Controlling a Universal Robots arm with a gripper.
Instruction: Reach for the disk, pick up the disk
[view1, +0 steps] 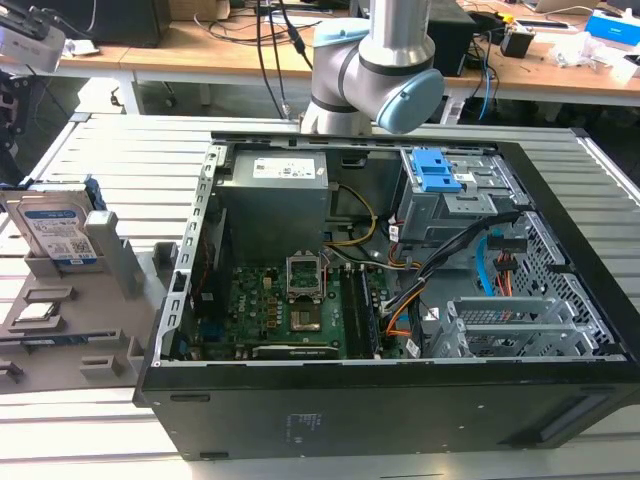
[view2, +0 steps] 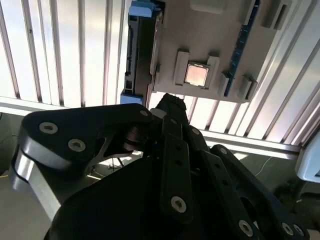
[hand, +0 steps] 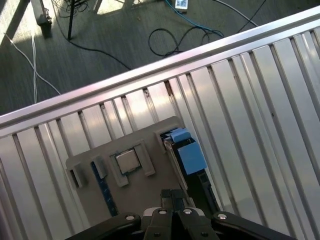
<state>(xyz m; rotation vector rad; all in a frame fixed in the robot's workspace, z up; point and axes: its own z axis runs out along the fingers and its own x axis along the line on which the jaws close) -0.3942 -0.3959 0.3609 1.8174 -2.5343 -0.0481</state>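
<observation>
The tool (hand: 172, 196), its fingers pressed together and empty, points toward the grey holder (hand: 135, 195). The disk (hand: 189, 156) stands on edge in that holder, untouched.

There's the disk (view1: 55, 228) with a smooth silver metal face, a paper-looking label and a glossy blue plastic bracket, in a matt grey plastic holder (view1: 120, 335). The table (view1: 130, 150) is ribbed bare metal with a satin sheen, and the computer case (view1: 350, 415) is matt black metal. Your gripper (hand: 172, 196) looks matt black with shiny metal screw heads.
</observation>
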